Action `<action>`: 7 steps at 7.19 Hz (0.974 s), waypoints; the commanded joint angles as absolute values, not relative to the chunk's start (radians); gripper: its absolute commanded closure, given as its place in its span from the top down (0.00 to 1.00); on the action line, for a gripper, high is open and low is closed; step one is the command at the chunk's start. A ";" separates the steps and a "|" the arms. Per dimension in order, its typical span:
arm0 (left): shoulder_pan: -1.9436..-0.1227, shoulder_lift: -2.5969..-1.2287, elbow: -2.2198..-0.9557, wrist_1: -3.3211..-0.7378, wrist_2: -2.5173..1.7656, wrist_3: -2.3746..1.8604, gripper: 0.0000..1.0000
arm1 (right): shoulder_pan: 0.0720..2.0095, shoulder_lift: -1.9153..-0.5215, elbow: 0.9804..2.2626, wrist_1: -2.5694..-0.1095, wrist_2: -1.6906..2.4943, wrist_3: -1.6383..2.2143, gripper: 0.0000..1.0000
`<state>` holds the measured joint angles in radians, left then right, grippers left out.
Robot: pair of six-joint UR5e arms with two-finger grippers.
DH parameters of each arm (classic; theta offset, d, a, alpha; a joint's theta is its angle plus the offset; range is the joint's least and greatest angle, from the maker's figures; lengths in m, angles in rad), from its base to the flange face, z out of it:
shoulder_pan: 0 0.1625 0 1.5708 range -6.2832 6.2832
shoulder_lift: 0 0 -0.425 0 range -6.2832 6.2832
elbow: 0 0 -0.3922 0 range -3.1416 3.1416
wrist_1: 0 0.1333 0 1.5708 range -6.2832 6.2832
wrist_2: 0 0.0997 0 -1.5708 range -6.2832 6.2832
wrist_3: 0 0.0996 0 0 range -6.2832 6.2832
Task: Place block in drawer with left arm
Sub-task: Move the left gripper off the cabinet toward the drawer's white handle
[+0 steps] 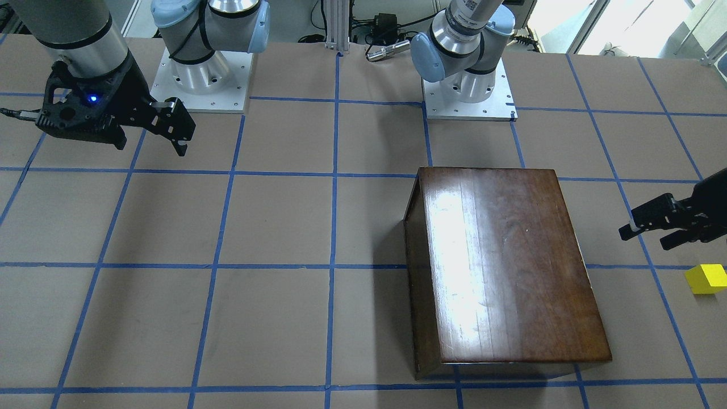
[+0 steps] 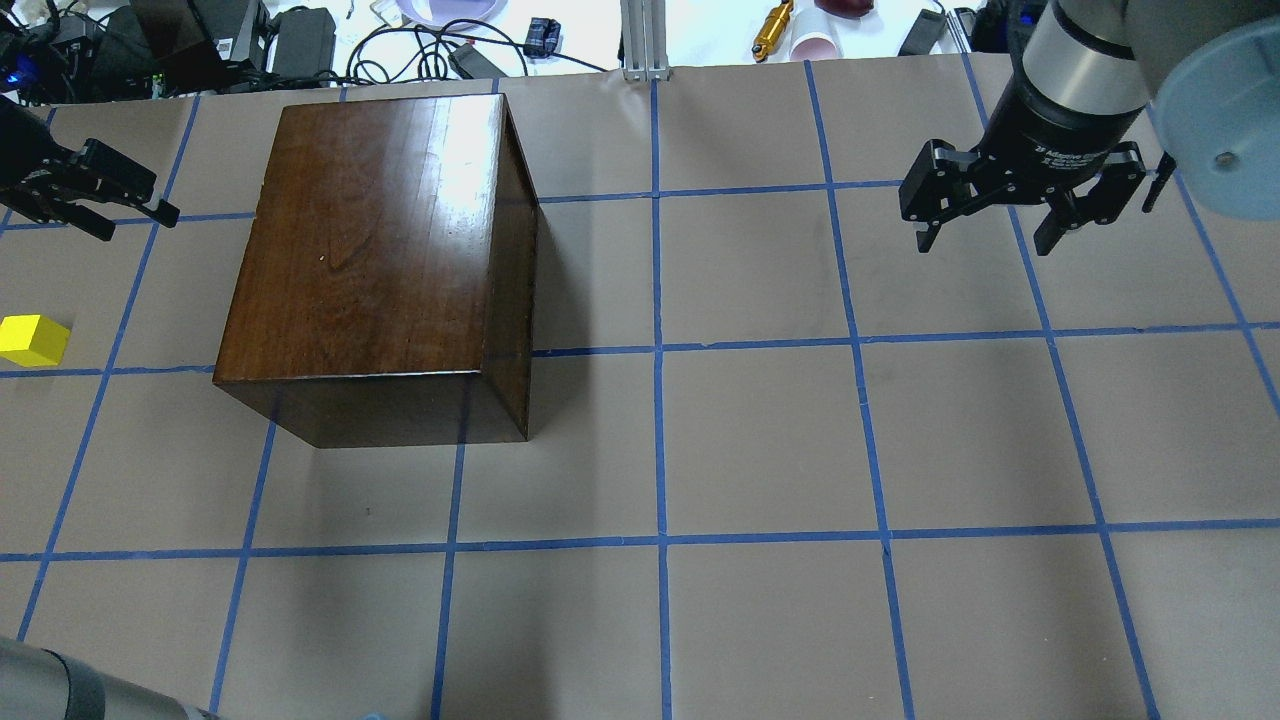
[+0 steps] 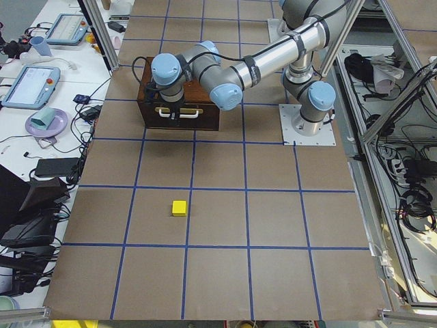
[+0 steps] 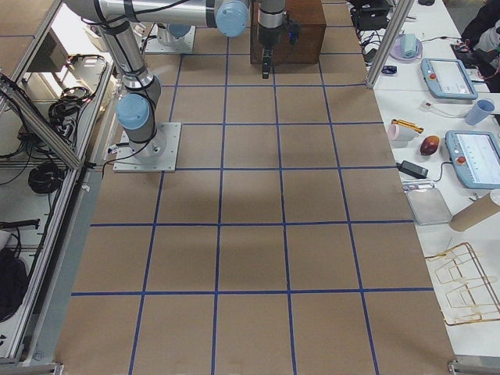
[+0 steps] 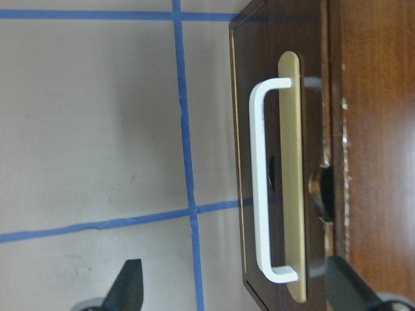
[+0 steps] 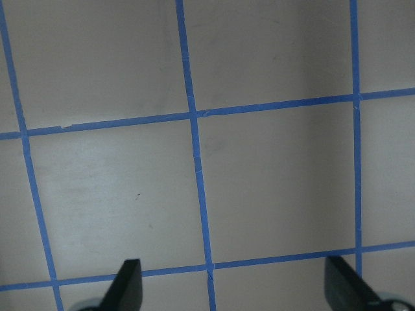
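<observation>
Progress: nothing done; drawer (image 5: 241,129) shut in box (image 2: 370,230).
Block (image 2: 33,340): on table (image 2: 760,440), well apart from box.
Left gripper (image 1: 644,237): fingers spread wide, empty, facing drawer handle (image 5: 259,188).
Right gripper (image 2: 985,245): spread wide, empty.
Remaining: open drawer, fetch block, drop it in.

**My left arm (image 3: 263,61) reaches across to the wooden box (image 3: 205,119).**
I see its wrist above the box's handled front; the yellow block (image 3: 179,208) lies on the brown table (image 3: 273,273), well apart, nearer the camera.

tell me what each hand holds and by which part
Nothing: the left hand and the right hand are both open and empty, and the block lies untouched.
</observation>
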<state>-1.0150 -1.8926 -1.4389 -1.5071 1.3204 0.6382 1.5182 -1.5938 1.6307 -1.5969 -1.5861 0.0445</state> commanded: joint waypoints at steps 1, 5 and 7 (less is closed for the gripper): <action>-1.012 -1.951 -1.440 -1.491 1.312 0.634 1.00 | 1.519 -1.594 1.631 -1.597 -1.586 0.044 1.00; -1.022 -2.019 -1.440 -1.457 1.298 0.488 1.00 | 1.519 -1.594 1.631 -1.597 -1.586 0.044 1.00; -1.025 -2.022 -1.478 -1.445 1.218 0.489 1.00 | 1.517 -1.594 1.632 -1.597 -1.586 0.044 1.00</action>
